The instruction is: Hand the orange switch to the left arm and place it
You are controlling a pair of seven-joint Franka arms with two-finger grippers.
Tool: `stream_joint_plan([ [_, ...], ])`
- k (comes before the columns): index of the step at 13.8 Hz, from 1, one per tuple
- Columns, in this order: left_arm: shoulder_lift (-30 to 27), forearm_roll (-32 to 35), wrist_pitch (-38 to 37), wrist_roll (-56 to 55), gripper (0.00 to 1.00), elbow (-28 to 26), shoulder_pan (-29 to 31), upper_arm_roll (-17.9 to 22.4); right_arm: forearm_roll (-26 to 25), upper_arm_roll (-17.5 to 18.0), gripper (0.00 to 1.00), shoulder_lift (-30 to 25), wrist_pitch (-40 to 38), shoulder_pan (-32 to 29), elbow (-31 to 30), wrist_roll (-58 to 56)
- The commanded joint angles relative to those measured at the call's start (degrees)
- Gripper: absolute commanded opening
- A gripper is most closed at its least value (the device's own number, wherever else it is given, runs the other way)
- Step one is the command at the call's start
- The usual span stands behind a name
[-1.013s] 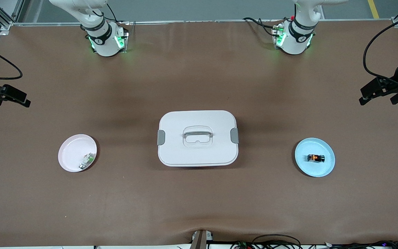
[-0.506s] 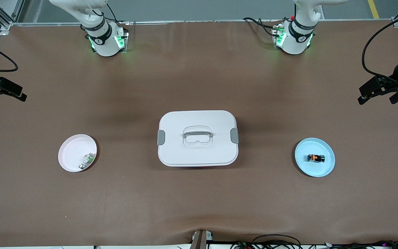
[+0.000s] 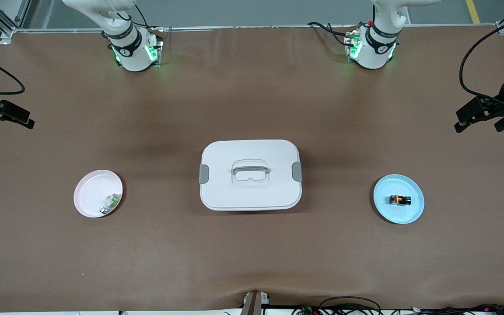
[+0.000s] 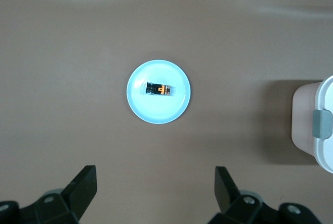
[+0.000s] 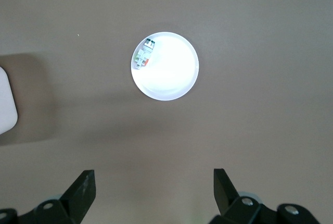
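The orange switch [image 3: 400, 200] lies on its side on a pale blue plate [image 3: 387, 214] toward the left arm's end of the table. In the left wrist view the switch [image 4: 159, 89] and the plate [image 4: 156, 113] sit well below the open left gripper [image 4: 154, 174]. That left gripper [image 3: 477, 126] hangs high over bare table at the table's end. The white box [image 3: 250, 192] with grey clips stands at the table's middle. The right gripper [image 3: 20, 119] hovers open over the table's edge at the right arm's end, with nothing between its fingertips [image 5: 153, 174].
A pink plate [image 3: 88, 192] toward the right arm's end holds a small green-and-white component [image 3: 110, 203]; both plate [image 5: 174, 78] and component [image 5: 144, 54] show in the right wrist view. The box's edge [image 4: 318, 130] shows in the left wrist view. Brown table surrounds the box.
The right gripper has drifted slightly toward the far side of the table in the front view. The left gripper has barely shifted. The switch, plates and box have not moved.
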Motion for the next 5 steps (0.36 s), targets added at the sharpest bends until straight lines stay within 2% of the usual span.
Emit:
stream_joint_plan([
  [1,0.4,1.0,-0.5,0.2,1.00,1.2,0.0,-0.1,-1.1,0.2,1.00,-0.4,-0.8,-0.3,-0.2,-0.3],
  [5,0.4,0.9,-0.5,0.2,1.00,1.2,-0.2,-0.1,-1.4,0.1,1.00,-0.3,-0.8,-0.5,0.0,-0.2],
])
